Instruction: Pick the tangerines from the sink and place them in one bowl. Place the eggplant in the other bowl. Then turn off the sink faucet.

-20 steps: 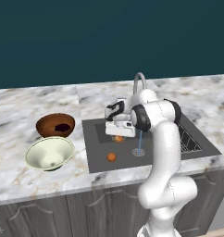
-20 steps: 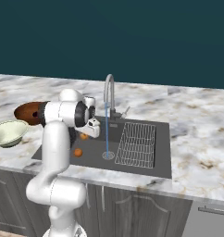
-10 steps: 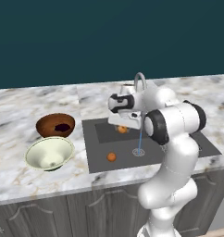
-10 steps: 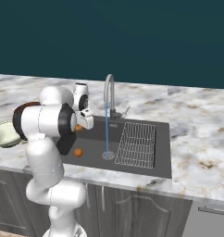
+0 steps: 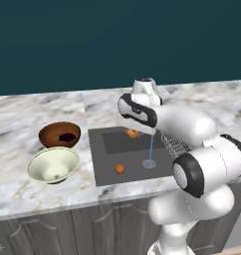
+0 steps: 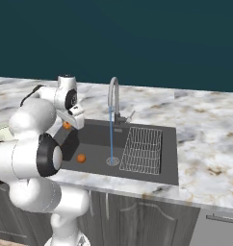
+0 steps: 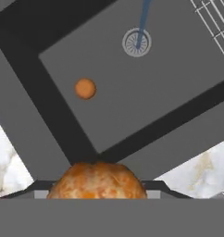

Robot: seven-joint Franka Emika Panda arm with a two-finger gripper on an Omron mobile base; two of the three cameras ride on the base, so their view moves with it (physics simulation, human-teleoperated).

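From the hand view alone we see our gripper (image 7: 98,196) clamped on a small round orange tangerine (image 7: 98,181); another tangerine (image 7: 85,88) lies below it.

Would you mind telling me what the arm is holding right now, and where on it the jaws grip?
One tangerine, lifted above the sink, pinched across its round sides; exact contact points are hidden.

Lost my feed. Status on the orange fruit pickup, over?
Gripper shut on one small orange tangerine, lifted above the dark grey sink. Second tangerine on the basin floor. Water stream running from the faucet; pale cream-green bowl holds no fruit.
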